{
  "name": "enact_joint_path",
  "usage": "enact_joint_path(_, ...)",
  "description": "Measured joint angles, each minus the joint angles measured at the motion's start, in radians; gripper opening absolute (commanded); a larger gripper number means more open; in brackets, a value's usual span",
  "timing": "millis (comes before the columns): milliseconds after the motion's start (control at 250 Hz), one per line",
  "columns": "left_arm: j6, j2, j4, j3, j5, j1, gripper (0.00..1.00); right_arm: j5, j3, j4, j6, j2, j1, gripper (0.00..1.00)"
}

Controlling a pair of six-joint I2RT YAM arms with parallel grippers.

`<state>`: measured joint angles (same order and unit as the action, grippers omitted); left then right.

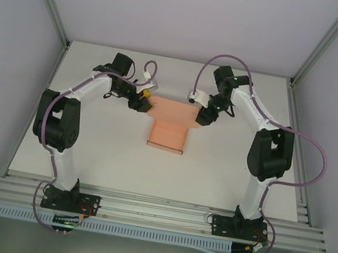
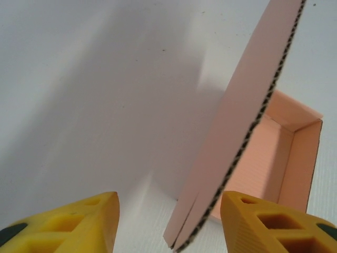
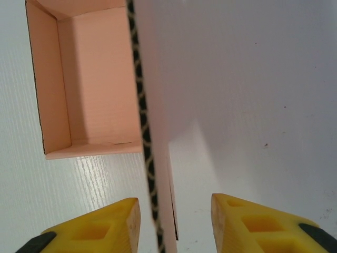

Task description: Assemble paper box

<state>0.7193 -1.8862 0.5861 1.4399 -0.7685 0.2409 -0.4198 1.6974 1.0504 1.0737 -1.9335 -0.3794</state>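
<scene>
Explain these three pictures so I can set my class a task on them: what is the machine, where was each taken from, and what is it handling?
Two robot arms are bolted at the near edge of a table. The wide picture looks down from above and behind them. The other two come from cameras on the wrists, so the yellow wedges are each arm's own fingers. On the table lies a pink card box, open on top, with a flap on its far side. The left gripper and right gripper each straddle one end of that flap, jaws apart, nothing pinched yet.
</scene>
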Motion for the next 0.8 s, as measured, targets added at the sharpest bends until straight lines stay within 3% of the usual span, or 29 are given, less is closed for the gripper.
enact_joint_path(380,0.043,-0.039,0.073,0.043,-0.013,0.003,0.36,0.001,0.022,0.004,-0.034,-0.032,-0.006,0.30)
enact_joint_path(556,0.047,-0.041,0.075,0.043,-0.013,0.011,0.28,0.003,0.026,0.008,-0.036,-0.052,-0.008,0.21)
enact_joint_path(799,0.063,-0.041,0.076,0.045,0.006,0.042,0.07,0.004,0.038,0.014,-0.047,-0.053,-0.008,0.05)
